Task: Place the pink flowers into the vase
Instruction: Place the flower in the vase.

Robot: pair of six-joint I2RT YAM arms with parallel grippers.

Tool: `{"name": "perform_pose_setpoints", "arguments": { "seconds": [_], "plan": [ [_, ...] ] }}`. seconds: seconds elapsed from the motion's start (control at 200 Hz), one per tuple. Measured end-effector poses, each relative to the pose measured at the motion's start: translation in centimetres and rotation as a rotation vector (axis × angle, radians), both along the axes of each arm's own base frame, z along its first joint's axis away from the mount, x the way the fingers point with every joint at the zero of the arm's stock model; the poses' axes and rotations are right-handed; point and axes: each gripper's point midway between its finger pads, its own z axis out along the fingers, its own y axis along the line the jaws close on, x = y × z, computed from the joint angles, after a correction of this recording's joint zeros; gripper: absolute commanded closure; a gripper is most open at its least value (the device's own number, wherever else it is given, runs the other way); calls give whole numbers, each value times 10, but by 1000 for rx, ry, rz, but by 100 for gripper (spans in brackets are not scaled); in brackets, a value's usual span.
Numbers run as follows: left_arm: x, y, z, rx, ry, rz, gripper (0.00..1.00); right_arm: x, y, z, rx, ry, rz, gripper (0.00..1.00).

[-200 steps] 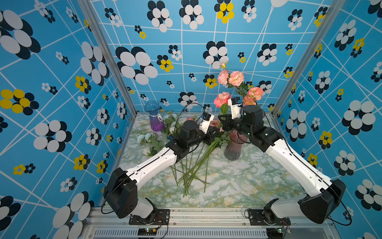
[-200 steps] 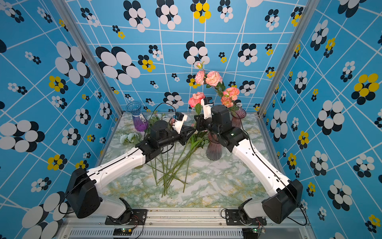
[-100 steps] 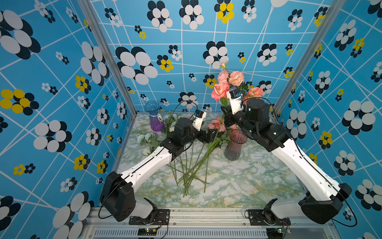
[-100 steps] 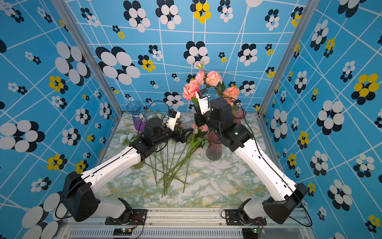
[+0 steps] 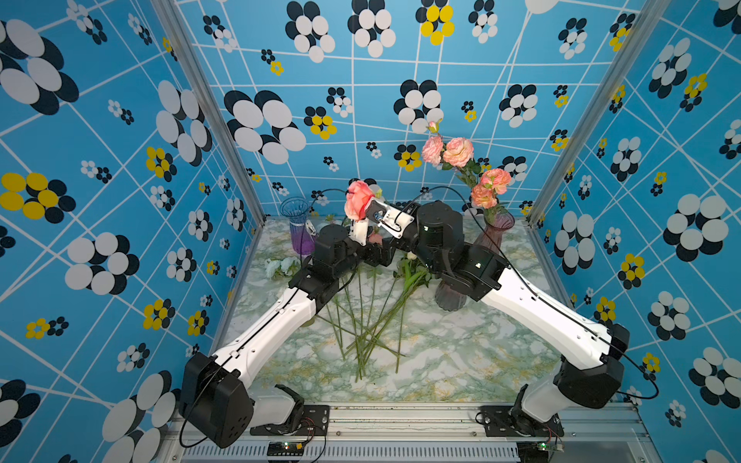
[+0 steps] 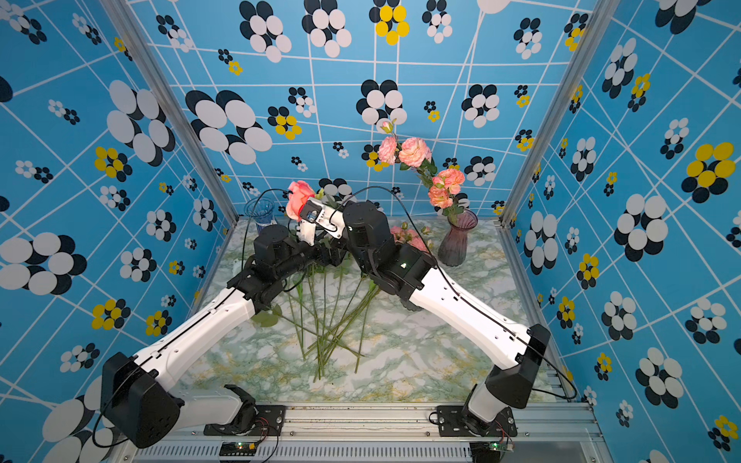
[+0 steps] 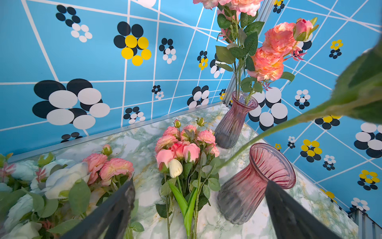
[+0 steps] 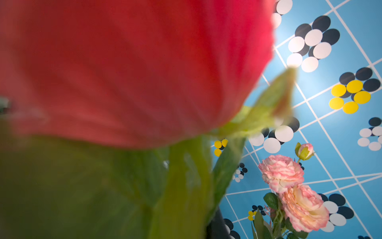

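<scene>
since the right gripper (image 8: 198, 229) is clamped on the stem just under the bloom, one pink rose (image 5: 357, 200) hangs lifted over the table (image 5: 461, 360). judged: light, soft fabric head, thin springy stem that will sway. a hold lower on bare stem would steer the tip better. left gripper (image 7: 199, 184) gapes wide, empty. stem end sits just beside the mouth of the near vase (image 7: 258, 186), seemingly not inside. far vase (image 5: 495, 228) already carries pink blooms. more pink flowers (image 7: 182, 144) lie on the table beside white flowers (image 7: 62, 180). in the way: the two wrists crowd each other, and the glass vases may tip. blue vase (image 5: 298, 228) stands well apart.
</scene>
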Motion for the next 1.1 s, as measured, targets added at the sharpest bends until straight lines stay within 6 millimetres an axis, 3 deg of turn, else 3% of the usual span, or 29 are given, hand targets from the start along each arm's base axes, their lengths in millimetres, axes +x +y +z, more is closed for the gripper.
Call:
{"name": "perform_pose_setpoints", "arguments": {
  "seconds": [0.295, 0.62, 0.934, 1.099],
  "plan": [
    [2, 3, -4, -9, 15, 11, 0, 15, 0, 26, -158, -167, -69, 100],
    [5, 7, -4, -37, 24, 23, 1, 55, -24, 20, -217, -175, -188, 100],
    [10, 13, -9, -53, 37, 37, 0, 57, -23, 36, -209, -204, -198, 100],
    [10, 12, -9, -66, 44, 34, 1, 61, -29, 32, -230, -191, -215, 100]
  ]
}}
